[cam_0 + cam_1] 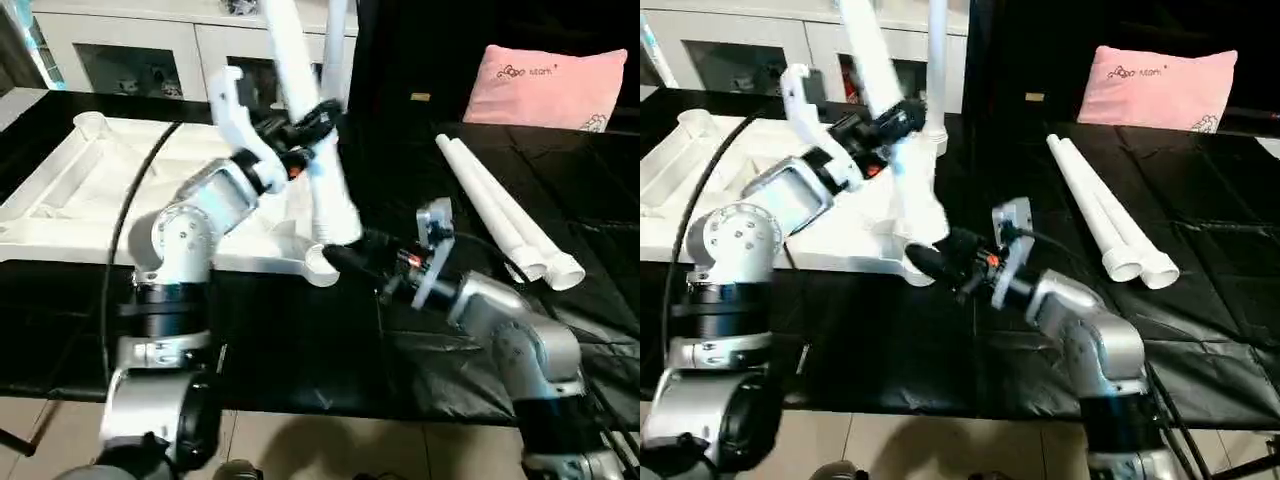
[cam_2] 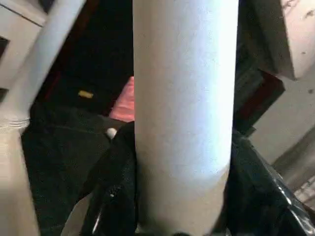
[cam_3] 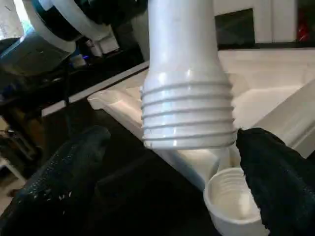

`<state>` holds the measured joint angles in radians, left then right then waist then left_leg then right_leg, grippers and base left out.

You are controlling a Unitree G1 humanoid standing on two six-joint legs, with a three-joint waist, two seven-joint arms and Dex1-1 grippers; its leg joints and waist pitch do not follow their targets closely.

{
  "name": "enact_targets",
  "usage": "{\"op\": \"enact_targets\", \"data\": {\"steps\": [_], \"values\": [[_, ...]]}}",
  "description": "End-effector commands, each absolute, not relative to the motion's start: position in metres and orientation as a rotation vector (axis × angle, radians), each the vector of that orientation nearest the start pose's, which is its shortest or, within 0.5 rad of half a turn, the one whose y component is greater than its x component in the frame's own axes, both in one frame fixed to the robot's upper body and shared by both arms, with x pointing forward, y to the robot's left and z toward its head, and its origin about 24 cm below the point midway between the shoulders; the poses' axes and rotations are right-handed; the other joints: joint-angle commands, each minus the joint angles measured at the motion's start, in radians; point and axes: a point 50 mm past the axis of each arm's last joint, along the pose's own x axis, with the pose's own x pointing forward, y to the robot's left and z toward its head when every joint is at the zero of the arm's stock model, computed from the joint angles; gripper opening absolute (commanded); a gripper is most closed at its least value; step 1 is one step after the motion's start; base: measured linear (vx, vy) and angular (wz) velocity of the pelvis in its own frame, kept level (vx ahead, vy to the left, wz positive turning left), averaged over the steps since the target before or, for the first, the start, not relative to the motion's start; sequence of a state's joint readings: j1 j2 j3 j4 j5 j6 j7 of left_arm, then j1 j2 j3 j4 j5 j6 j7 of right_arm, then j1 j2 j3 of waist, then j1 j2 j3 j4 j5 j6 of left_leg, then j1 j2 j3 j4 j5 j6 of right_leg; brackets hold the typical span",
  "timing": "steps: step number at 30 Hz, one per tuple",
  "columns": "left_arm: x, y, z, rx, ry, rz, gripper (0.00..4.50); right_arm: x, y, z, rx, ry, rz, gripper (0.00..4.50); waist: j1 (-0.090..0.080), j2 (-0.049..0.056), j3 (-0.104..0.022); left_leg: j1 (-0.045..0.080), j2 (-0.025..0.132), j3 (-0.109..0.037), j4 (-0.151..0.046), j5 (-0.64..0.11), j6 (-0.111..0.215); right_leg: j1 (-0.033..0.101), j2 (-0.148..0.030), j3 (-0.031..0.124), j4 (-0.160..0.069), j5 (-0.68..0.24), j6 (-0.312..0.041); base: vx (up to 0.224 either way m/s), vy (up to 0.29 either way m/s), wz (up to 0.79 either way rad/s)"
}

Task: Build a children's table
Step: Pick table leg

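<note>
Pink pillow (image 1: 553, 85), white cabinet (image 1: 140, 45)

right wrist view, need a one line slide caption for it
Threaded end of a white table leg hanging just above the tabletop's corner socket, between the open right gripper jaws.

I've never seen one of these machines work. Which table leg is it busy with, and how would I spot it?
Start at the white tabletop lying underside up on the black cloth. At its near corner socket, one leg hangs tilted in the left hand, its threaded end just above the socket, the right hand beside it. Unlike the two legs lying flat and the one standing at the far corner, it is lifted.
</note>
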<state>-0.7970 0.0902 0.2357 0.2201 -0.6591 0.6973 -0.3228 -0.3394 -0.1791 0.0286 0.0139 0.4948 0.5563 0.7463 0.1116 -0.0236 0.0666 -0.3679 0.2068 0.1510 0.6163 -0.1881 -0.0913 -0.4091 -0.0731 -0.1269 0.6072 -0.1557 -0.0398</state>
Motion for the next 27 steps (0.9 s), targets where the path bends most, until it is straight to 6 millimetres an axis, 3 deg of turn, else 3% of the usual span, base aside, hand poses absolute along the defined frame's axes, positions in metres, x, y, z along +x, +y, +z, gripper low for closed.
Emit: {"op": "enact_targets", "data": {"steps": [1,4,9,12,14,25,27], "values": [[0.361,0.106,0.205,-0.544,-0.010,-0.692,1.92,0.288,-0.111,0.090,0.326,0.185,0.961,4.50,-0.001,0.004,-0.083,0.002,0.012,0.002,-0.070,-0.140,0.017,0.066,-0.066,0.048,-0.098,-0.398,0.001,0.000,0.000,0.00],[0.363,0.110,0.206,-0.530,-0.020,-0.685,1.91,0.287,-0.114,0.084,0.374,0.245,0.938,4.50,0.000,0.005,-0.083,0.002,0.014,0.002,-0.070,-0.138,0.021,0.066,-0.067,0.050,-0.095,-0.376,-0.019,0.000,0.000,0.00],[0.365,0.116,0.204,-0.494,-0.021,-0.674,1.91,0.287,-0.119,0.081,0.356,0.280,0.913,4.50,0.000,0.005,-0.081,0.002,0.012,0.003,-0.071,-0.147,0.014,0.066,-0.068,0.050,-0.099,-0.401,-0.008,0.000,0.000,0.00],[0.365,0.118,0.203,-0.470,-0.019,-0.674,1.91,0.287,-0.122,0.086,0.365,0.248,0.913,4.50,0.000,0.005,-0.082,0.002,0.013,0.002,-0.071,-0.145,0.015,0.065,-0.069,0.050,-0.098,-0.395,-0.006,0.000,0.000,0.00],[0.364,0.119,0.201,-0.435,-0.011,-0.699,1.91,0.287,-0.124,0.098,0.307,0.132,0.959,4.50,0.000,0.004,-0.082,0.002,0.013,0.003,-0.070,-0.149,0.016,0.065,-0.070,0.050,-0.098,-0.396,-0.005,0.000,0.000,0.00],[0.343,0.111,0.193,-0.318,0.060,-1.056,1.91,0.291,-0.131,0.134,0.367,0.066,1.151,4.50,-0.001,0.006,-0.081,0.004,0.019,0.003,-0.072,-0.143,0.025,0.065,-0.072,0.054,-0.090,-0.378,-0.053,0.000,0.000,0.00],[0.328,0.103,0.194,-0.287,0.079,-1.256,1.91,0.292,-0.127,0.138,0.342,0.138,1.279,4.50,-0.001,0.002,-0.083,0.004,0.021,0.002,-0.073,-0.134,0.026,0.069,-0.073,0.056,-0.081,-0.347,-0.077,0.000,0.000,0.00]]}}
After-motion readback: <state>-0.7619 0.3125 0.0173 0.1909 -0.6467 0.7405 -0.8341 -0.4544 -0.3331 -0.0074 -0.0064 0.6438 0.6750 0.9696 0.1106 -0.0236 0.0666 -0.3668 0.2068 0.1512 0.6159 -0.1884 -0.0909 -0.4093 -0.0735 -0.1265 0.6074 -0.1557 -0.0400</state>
